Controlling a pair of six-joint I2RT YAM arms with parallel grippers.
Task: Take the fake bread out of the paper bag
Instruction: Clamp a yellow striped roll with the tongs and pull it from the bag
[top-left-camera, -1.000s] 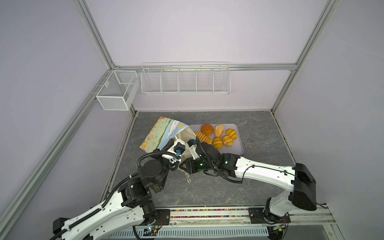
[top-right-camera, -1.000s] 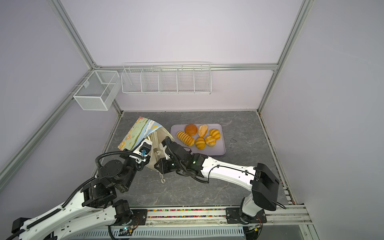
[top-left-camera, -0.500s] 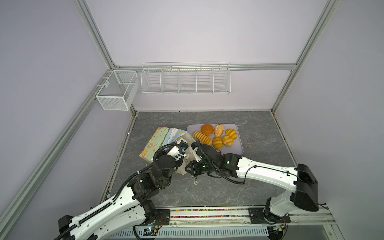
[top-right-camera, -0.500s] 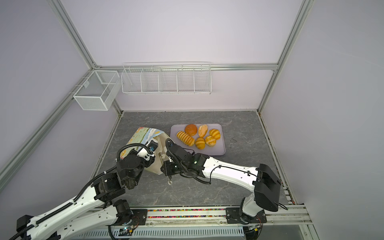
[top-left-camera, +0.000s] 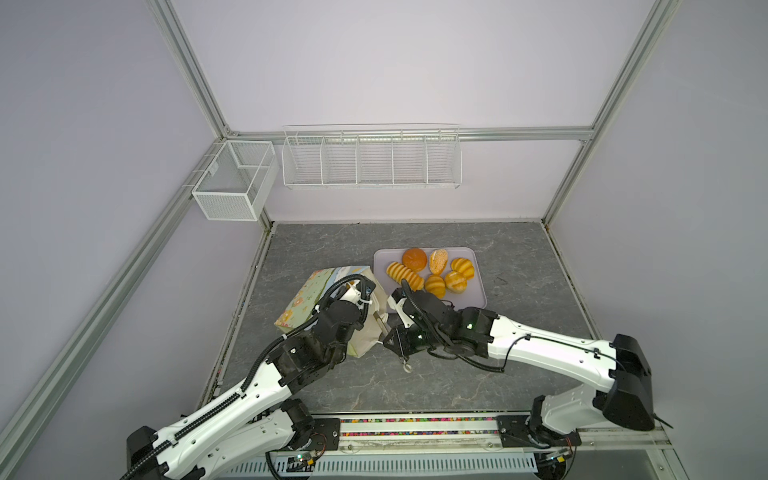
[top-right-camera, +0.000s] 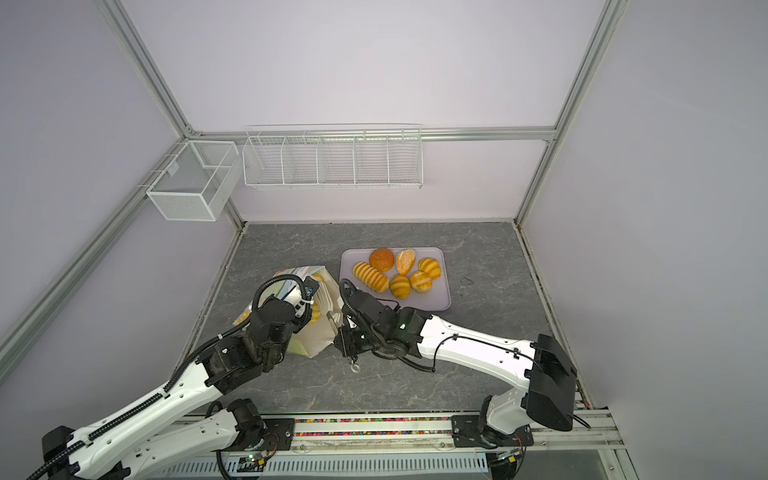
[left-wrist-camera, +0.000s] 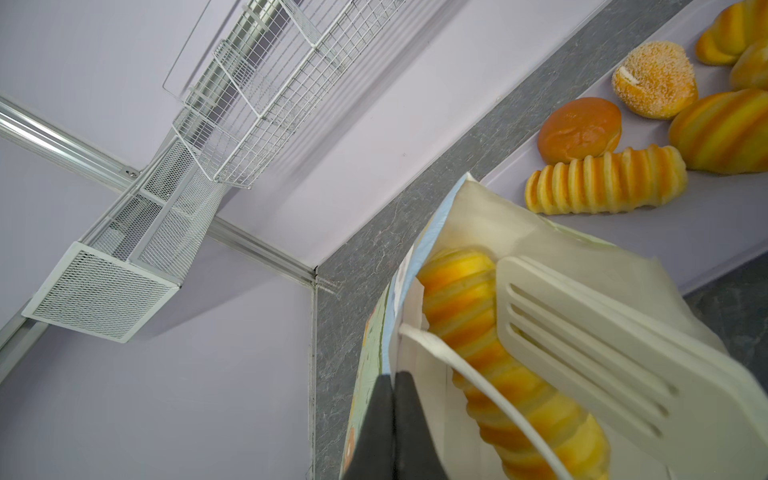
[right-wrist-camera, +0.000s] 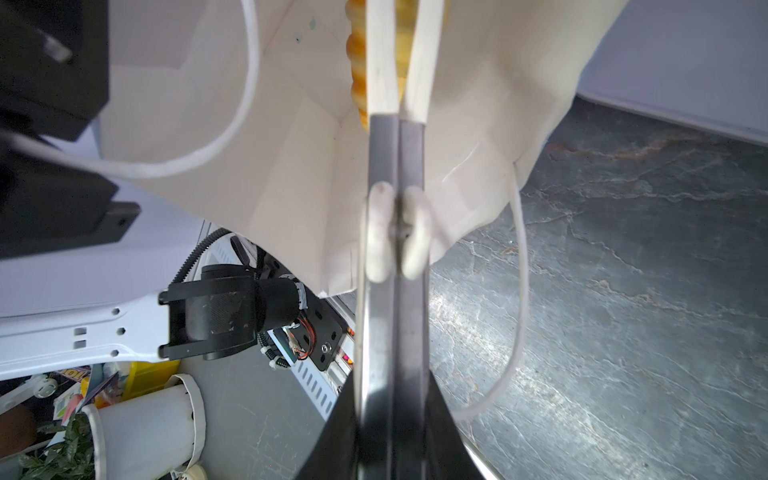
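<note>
- Mouth of paper bag: largely blocked by white slotted tongs and long striped loaf inside.
- Near corner of tray, beside bag: bare.
- Open table, front and right of tray: unobstructed.

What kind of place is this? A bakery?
Likely a robot test booth, not a bakery: two robot arms on a rail, bare walls in a metal frame, toy bread on a tray.

The paper bag tips down from its raised tilt, now lying low beneath the left hand. The right hand and tongs sit slightly further right.
</note>
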